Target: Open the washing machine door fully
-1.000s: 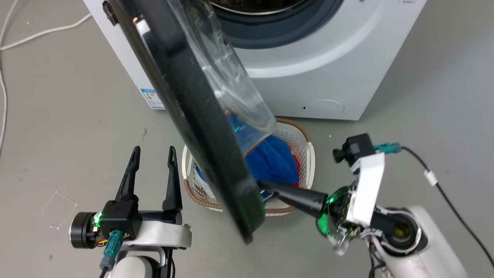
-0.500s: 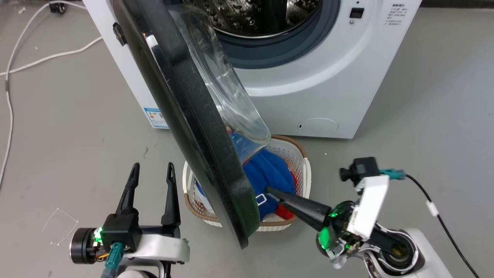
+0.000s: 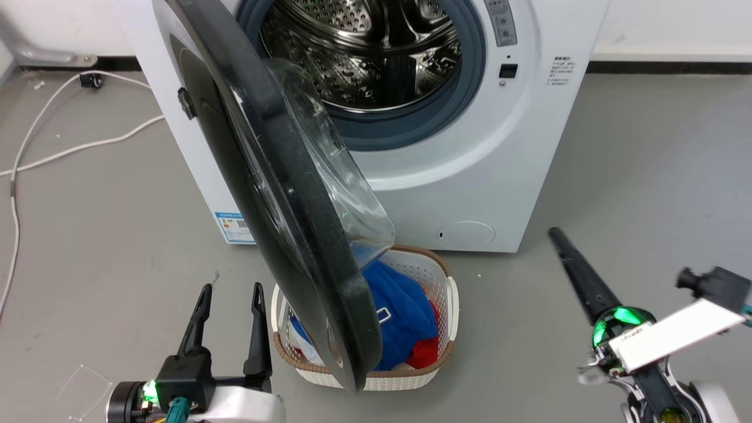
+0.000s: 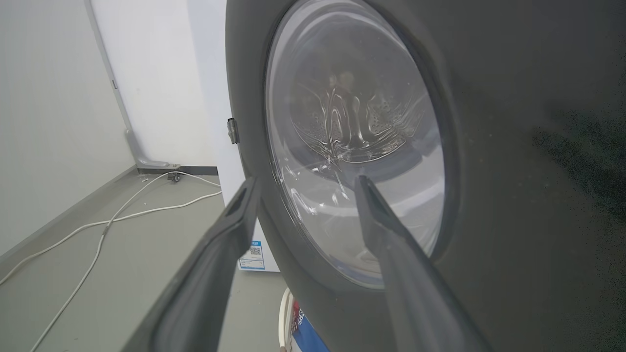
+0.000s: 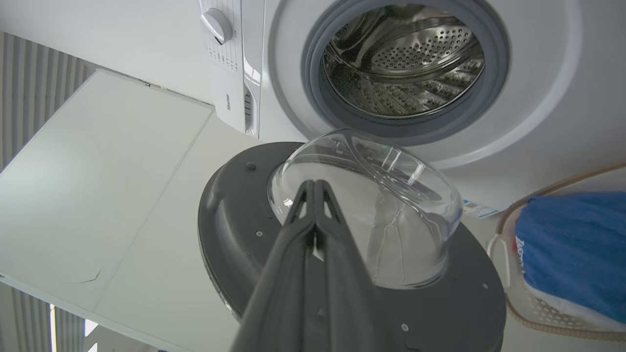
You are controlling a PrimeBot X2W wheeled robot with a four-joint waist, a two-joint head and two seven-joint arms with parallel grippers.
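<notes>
Washing machine door (image 3: 282, 194) stood partly open, hinged at the left of the washing machine (image 3: 470, 176). Its free edge hung over a white laundry basket (image 3: 451, 294) of blue cloth (image 3: 399, 305), which sat on the floor just in front. Left gripper (image 3: 231, 288), fingers spread wide and empty, sat near the door's outer face. Right gripper (image 3: 557, 235), fingers pressed together on nothing, was well apart to the right. A white cable (image 3: 111, 140) lay on the floor left of the machine.

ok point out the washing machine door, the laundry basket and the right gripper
washing machine door (image 3: 288, 176), head view, on its black ring
laundry basket (image 3: 420, 273), head view, on its perforated back wall
right gripper (image 3: 555, 235), head view, at its closed fingertips
</notes>
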